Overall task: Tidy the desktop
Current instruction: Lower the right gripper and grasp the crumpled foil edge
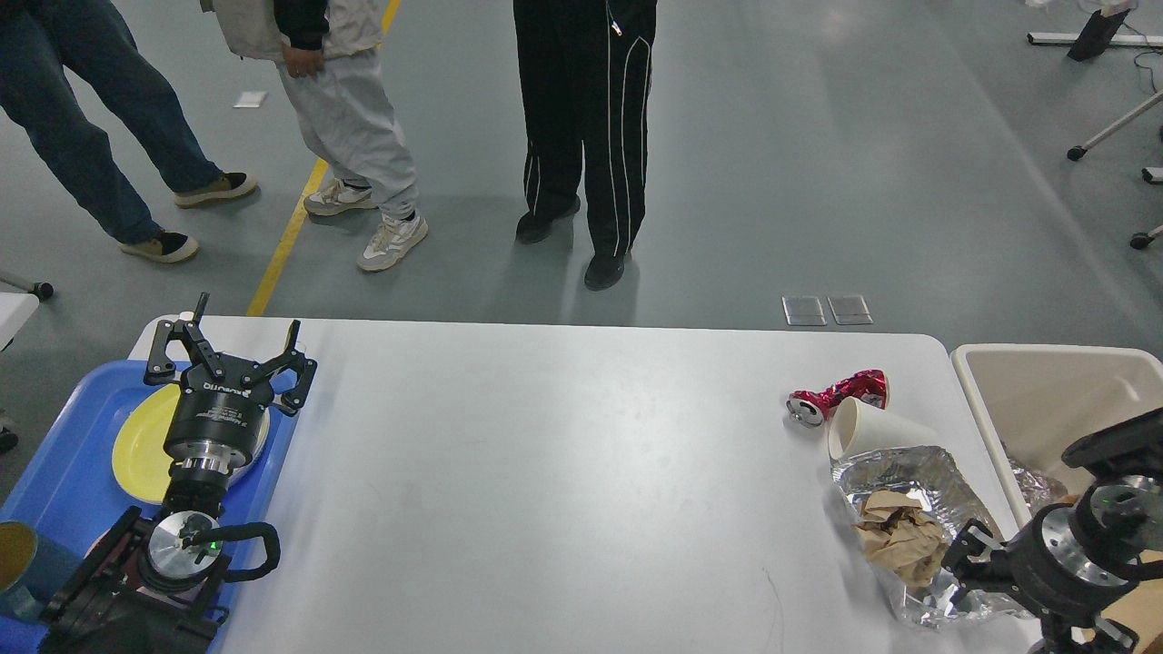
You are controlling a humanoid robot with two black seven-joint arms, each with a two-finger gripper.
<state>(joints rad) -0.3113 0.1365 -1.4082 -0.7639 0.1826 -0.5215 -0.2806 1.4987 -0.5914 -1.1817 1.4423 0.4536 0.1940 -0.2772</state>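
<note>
The white desktop (545, 472) spans the view. At its right lie a crushed red can (838, 396), a white paper cup (874, 432) on its side, and a crumpled foil tray (936, 472) holding crumpled brown paper (895, 538). My right gripper (969, 556) sits low at the foil tray's near right corner; its dark fingers cannot be told apart. My left gripper (232, 352) stands open with nothing between its fingers, over a yellow plate (136, 445) on the blue tray (64, 490).
A beige bin (1045, 391) stands beside the desktop's right edge with brown paper and foil inside. A cup (18, 556) with a yellow inside stands on the blue tray's near left. Three people stand beyond the far edge.
</note>
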